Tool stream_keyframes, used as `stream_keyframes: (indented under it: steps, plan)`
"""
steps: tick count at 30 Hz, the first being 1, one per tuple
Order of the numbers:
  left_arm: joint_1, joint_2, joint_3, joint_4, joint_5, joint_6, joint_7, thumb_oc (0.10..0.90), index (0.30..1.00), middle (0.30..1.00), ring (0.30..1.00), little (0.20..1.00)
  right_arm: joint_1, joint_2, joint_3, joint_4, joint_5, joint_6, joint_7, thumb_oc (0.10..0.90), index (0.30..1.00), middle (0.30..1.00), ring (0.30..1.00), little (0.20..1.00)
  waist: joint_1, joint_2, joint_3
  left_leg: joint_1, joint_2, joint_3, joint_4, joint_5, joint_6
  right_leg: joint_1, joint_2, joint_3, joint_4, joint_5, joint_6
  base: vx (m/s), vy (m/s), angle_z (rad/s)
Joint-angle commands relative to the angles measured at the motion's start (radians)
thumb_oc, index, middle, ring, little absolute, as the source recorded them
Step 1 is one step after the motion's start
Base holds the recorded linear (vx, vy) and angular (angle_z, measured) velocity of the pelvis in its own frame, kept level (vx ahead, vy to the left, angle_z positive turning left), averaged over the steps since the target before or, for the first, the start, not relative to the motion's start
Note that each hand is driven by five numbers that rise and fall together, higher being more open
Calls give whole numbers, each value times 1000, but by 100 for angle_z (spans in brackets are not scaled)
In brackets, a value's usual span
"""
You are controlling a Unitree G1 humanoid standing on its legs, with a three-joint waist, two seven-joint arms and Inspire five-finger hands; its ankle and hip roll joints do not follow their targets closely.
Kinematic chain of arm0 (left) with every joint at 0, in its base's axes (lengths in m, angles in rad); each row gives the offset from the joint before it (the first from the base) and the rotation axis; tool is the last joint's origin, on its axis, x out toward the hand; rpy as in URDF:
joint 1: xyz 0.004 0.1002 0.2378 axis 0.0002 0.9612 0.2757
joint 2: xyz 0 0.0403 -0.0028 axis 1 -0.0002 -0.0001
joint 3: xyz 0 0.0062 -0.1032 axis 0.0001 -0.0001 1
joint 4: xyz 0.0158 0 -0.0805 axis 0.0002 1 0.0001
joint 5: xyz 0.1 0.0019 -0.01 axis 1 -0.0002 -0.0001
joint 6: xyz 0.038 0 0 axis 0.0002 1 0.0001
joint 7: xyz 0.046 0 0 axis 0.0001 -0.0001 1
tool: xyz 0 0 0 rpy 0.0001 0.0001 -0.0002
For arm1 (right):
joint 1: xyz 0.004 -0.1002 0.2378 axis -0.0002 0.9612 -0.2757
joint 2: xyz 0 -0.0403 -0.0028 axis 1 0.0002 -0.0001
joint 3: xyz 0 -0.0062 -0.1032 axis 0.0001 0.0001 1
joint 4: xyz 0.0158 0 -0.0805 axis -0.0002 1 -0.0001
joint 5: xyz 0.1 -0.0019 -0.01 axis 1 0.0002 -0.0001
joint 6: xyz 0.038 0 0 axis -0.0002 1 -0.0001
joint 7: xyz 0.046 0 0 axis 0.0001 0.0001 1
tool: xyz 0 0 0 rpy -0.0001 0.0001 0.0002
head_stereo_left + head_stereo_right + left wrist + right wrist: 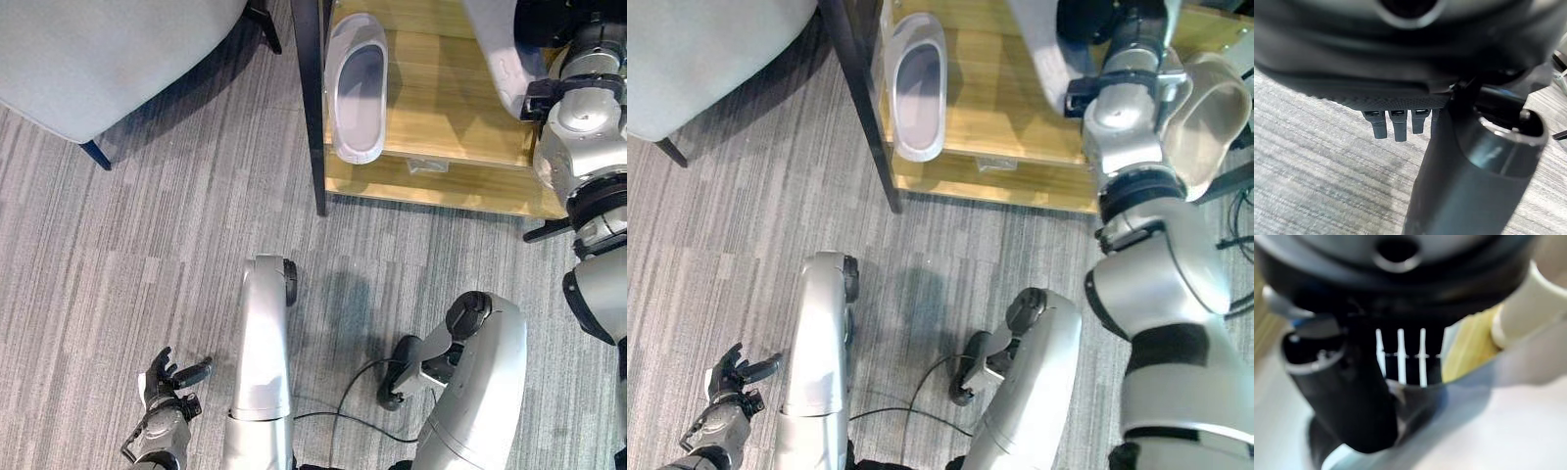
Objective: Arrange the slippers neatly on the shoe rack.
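Down low over the carpet (118,294), the left hand (168,384) hangs idle, fingers spread and relaxed. One slipper (358,88) already lies at the shoe rack's (441,186) left edge. Further right, the right hand (1400,382) is clamped on the second slipper (1058,49) over the shelf. Placing seems underway; next I'd expect it lowered parallel beside its mate, then released.
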Motion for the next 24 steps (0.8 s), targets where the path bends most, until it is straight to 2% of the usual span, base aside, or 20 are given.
stream_keyframes:
  steps: [1, 8, 15, 23, 24]
  plan:
    - [2, 25, -77, 25, 5, -17, 53, 800, 900, 900, 900, 900, -172, -31, -17, -36, -7, -74, -42, 400, 300, 300, 300, 300, 44, 4, -10, 38, -4, -72, -24, -31, 108, 30, 31, 69, -24, -49, -90, -1, 33, 1]
    - [-8, 15, -92, 29, 20, -11, 74, 800, 900, 900, 900, 900, -111, -9, -28, -42, -19, -65, -49, 400, 300, 300, 300, 300, 39, 1, -10, 38, -1, -71, -3, -40, 106, 30, 30, 69, -25, -43, -89, -1, 6, 0]
    - [30, 11, -110, -31, 10, -20, 88, 800, 900, 900, 900, 900, -100, 13, -25, 23, -53, -39, -61, 400, 300, 300, 300, 300, 45, 16, -9, 38, -2, -59, 5, -48, 105, 30, 34, 75, -16, -47, -85, 0, 0, 0]
    - [39, 3, -131, -32, 36, -17, 95, 800, 900, 900, 900, 900, -95, 31, -41, 82, -55, -37, -71, 400, 300, 300, 300, 300, 47, 19, -9, 38, -5, -49, 4, -48, 102, 30, 35, 83, -12, -48, -86, 0, 0, 0]
    - [40, 1, -135, -34, 37, -17, 94, 800, 900, 900, 900, 900, -96, 32, -42, 90, -58, -37, -74, 541, 512, 512, 512, 512, 48, 19, -9, 38, -6, -47, 6, -49, 103, 30, 35, 83, -11, -48, -86, 0, 0, 0]
